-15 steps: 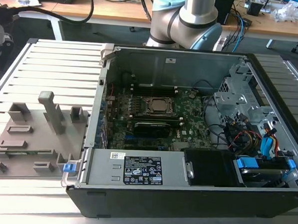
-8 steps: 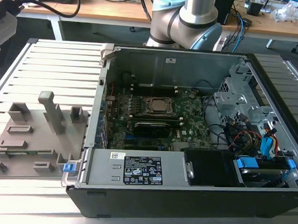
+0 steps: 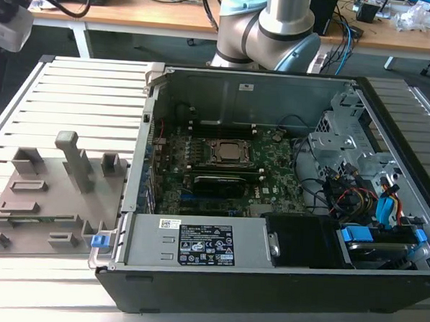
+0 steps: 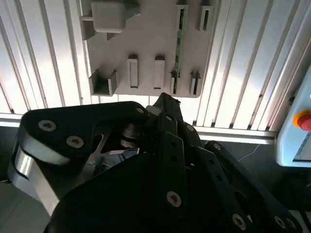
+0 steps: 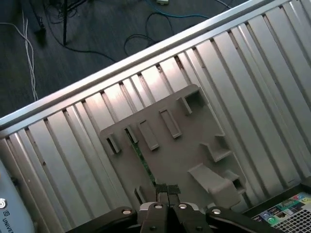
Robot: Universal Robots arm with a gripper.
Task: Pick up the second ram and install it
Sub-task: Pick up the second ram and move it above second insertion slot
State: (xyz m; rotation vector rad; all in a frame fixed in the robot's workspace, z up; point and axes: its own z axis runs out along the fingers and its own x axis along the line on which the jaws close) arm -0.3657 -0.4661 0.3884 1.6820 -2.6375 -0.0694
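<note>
The second ram (image 5: 144, 163) is a slim green stick standing on edge in a slot of the grey holder plate (image 5: 182, 141). It also shows as a thin green strip (image 4: 178, 44) in the second wrist view, and at the near edge of the plate (image 3: 37, 218) in the exterior view. My gripper (image 5: 168, 190) hangs well above the plate, over the end of the stick. Its two fingertips are pressed together, shut, with nothing between them. The black gripper body (image 4: 160, 160) shows in the second wrist view.
The open computer case (image 3: 270, 207) lies to the exterior view's right of the holder plate (image 3: 47, 195), with its motherboard (image 3: 222, 168) exposed. Tall grey blocks (image 3: 74, 157) stand on the plate. The slatted metal table (image 3: 82, 89) ends at a rail (image 5: 97, 77), with floor cables beyond.
</note>
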